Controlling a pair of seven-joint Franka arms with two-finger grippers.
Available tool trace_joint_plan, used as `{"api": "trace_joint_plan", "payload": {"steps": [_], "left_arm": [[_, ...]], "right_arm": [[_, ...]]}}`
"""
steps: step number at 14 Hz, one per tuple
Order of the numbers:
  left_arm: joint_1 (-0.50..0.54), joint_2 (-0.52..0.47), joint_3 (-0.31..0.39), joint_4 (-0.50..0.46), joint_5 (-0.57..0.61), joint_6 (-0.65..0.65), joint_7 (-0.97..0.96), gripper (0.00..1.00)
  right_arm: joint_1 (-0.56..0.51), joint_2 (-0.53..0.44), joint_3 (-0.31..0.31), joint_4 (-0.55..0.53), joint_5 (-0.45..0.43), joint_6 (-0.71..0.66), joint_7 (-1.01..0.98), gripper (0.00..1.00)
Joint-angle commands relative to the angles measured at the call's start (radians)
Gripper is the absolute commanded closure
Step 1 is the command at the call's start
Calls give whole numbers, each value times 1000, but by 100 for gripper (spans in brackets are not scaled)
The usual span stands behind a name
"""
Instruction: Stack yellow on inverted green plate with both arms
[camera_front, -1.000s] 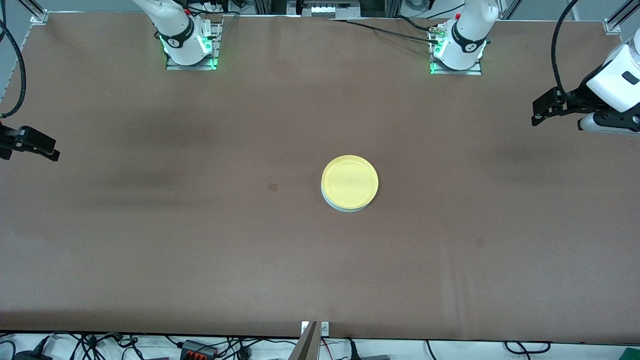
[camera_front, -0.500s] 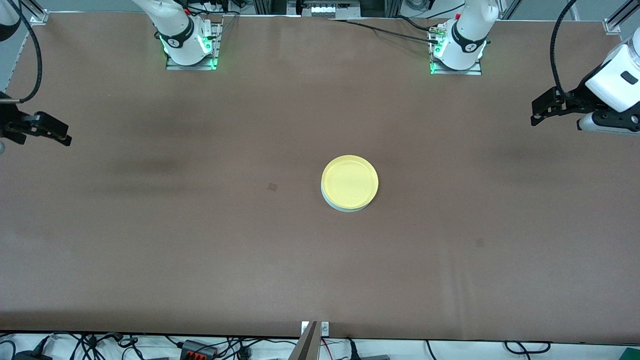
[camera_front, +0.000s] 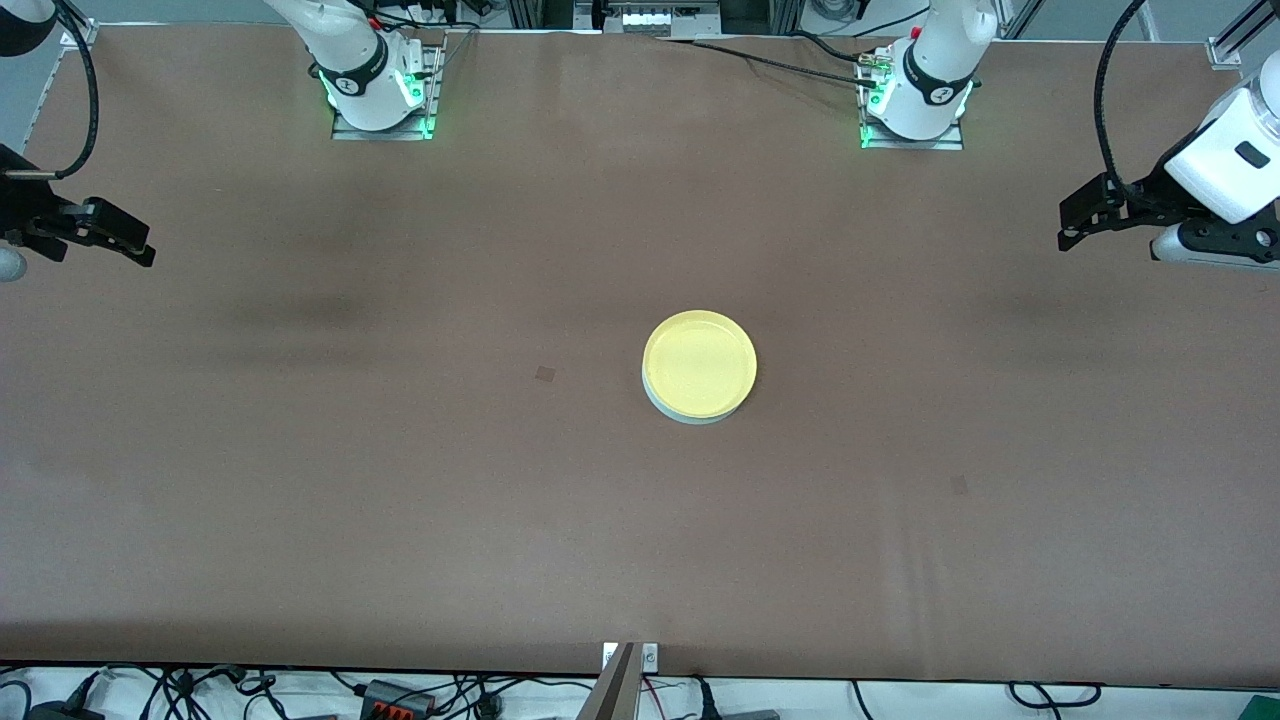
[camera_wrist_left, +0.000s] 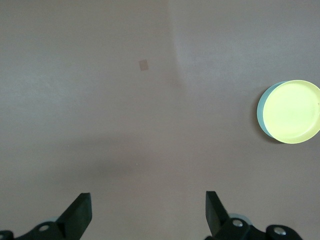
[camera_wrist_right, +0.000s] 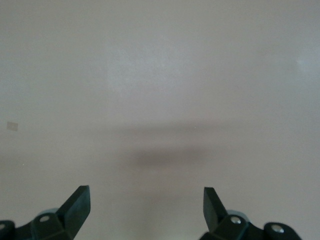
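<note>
The yellow plate lies right side up on the pale green plate at the middle of the table. Only a thin crescent of the green one shows under it. The left wrist view shows the same stack, yellow plate over the green rim. My left gripper hangs open and holds nothing over the left arm's end of the table, well clear of the stack. In its own view, the left gripper has bare table between its fingers. My right gripper is open over the right arm's end, and the right gripper sees only tabletop.
Brown table cloth spreads wide around the stack. A small dark square mark lies beside the plates toward the right arm's end. The two arm bases stand along the table's edge. Cables run below the table's front edge.
The right gripper has drifted toward the bases' side and a little inward over the table. The left gripper has shifted only slightly. The plates have not moved.
</note>
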Motion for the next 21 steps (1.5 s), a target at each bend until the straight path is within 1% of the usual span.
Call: {"api": "trace_joint_plan", "payload": {"steps": [1,7,10,21], "left_arm": [[-3,8,-4,29,15,-23,10,0],[-1,8,-2,29,9,-23,10,0],[-3,8,-1,31,9,-23,8,0],[-1,8,-1,29,7,-23,8,0]], "right_arm": [[-10,-22,8,-13,-9,9,3,0],[-9,-65,8,-68,-5,20,12,0],[-10,-66,0,-71,3,20,-3,0],[-4,-57,2,-68,-6,36,12,0]]}}
